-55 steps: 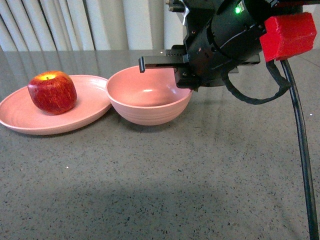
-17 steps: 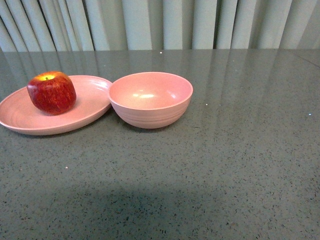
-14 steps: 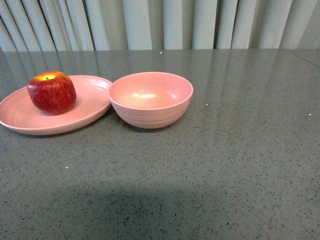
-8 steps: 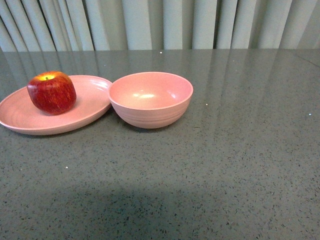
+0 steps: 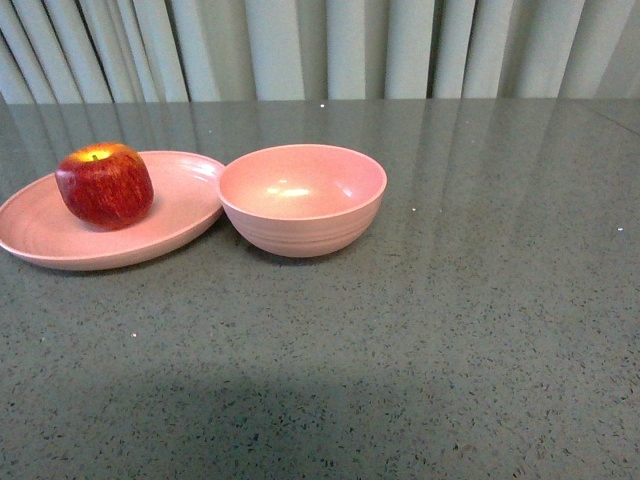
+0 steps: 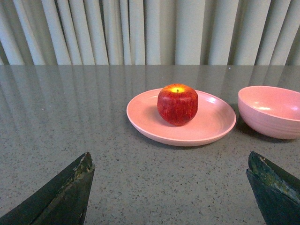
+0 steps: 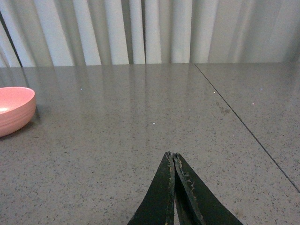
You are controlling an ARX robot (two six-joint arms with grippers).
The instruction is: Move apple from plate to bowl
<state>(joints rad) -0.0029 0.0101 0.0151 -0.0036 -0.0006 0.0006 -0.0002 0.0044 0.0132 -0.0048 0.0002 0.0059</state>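
Note:
A dark red apple [image 5: 104, 185] with a yellow patch at its stem sits upright on the shallow pink plate [image 5: 40, 240] at the left of the front view. Touching the plate's right rim stands the deep pink bowl [image 5: 302, 198], which holds nothing. Neither arm shows in the front view. In the left wrist view the apple [image 6: 177, 104] rests on the plate [image 6: 206, 131] straight ahead, the bowl [image 6: 271, 110] beside it. My left gripper [image 6: 171, 176] is open, low over the table, well short of the plate. My right gripper [image 7: 172, 154] is shut and holds nothing; the bowl's edge [image 7: 14, 110] is far off to its side.
The grey speckled table [image 5: 420, 340] stretches in front of and to the right of the bowl. Pale pleated curtains [image 5: 320, 45] hang behind the table's far edge. A seam [image 7: 243, 124] runs across the tabletop in the right wrist view.
About three seconds ago the right arm hung over the bowl in the front view; it has since left that view. Apple and plate have stayed put; the bowl, tilted then, now sits level.

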